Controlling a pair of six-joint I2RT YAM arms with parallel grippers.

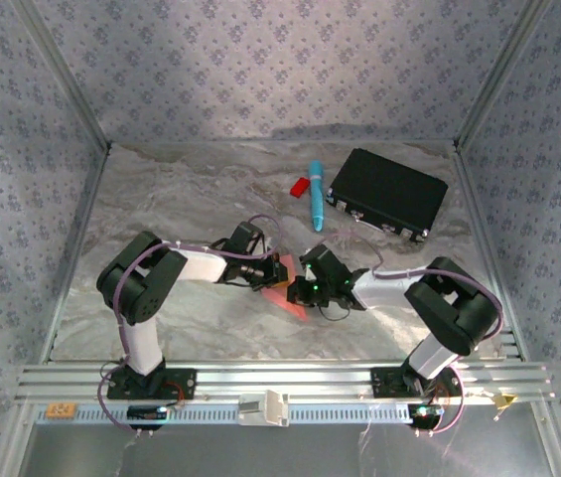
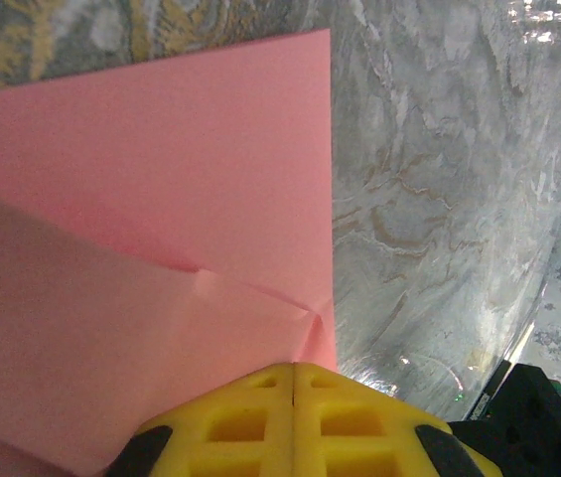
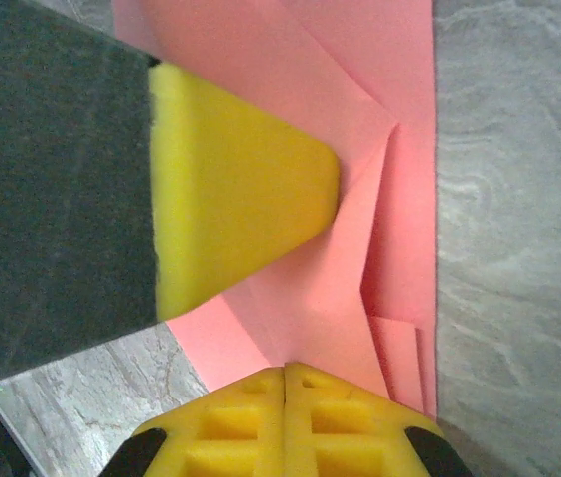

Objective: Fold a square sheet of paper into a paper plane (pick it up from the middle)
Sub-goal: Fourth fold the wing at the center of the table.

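Pressing creases flat seems the current step, left gripper (image 2: pixel 293 376) and right gripper (image 3: pixel 285 376) both closed atop the part-folded square sheet of paper (image 2: pixel 161 179) mid-frame; next, a flap needs lifting.

Top: looks down from high behind the arm bases (image 1: pixel 149 383), takes in the whole table (image 1: pixel 181 199). Wrists: jammed super close, facing each other across the same pink paper (image 2: pixel 161 179).

Lab rig: wallpapered booth (image 1: pixel 280 70), aluminium frame (image 1: pixel 290 377)
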